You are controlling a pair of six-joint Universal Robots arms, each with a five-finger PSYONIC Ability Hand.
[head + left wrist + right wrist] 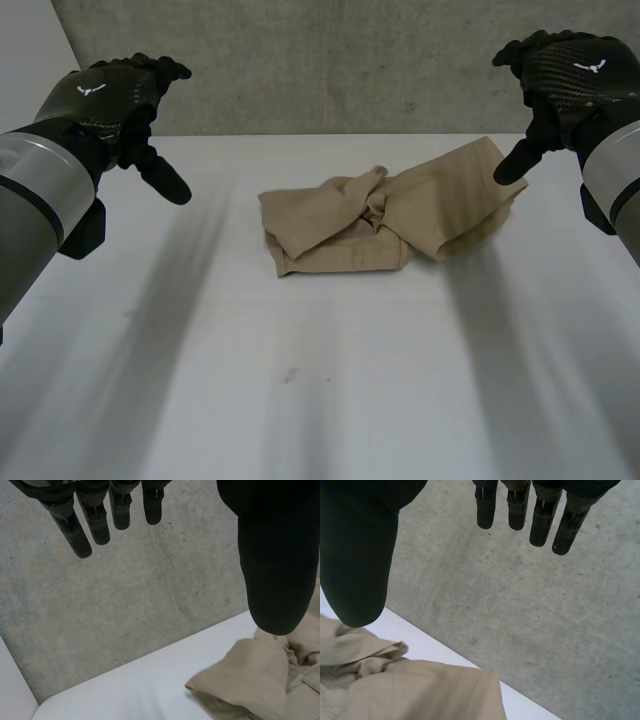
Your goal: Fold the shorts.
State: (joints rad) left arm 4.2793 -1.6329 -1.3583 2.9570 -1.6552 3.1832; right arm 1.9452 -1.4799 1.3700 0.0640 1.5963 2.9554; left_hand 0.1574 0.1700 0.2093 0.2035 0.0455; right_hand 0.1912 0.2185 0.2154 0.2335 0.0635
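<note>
A: Left hand (105, 95) first?

B: Raised above the left side of the worktop (320, 390), well apart from the shorts (390, 225). Fingers (75, 530) straight and hanging relaxed, thumb set wide from them. Grips nothing, touches nothing.

A: And the right hand (565, 70)?

B: Much the same, mirrored. Held up over the worktop's right side, above the right end of the shorts but apart from the cloth. Fingers (540, 522) straight, slightly fanned, thumb wide, holding nothing.

A: Where exactly for the shorts?

B: Lying on the worktop past the middle, toward the far edge and a little right of centre. Right-side leg reaching up near the far edge, where worktop meets wall (330, 60). Left part bunched, with a twisted knot of cloth in the middle.

A: Room to move?

B: Plenty on the near side: a broad stretch of white worktop in front of the shorts, and more out to the left below the left hand. Less behind the shorts, close to the wall.

A: Materials?

B: Tan cloth, soft and creased, with rolled folds at the ends. Smooth matt white worktop. Rough, speckled grey concrete wall. Black hands with weave-patterned backs, on grey arms.
</note>
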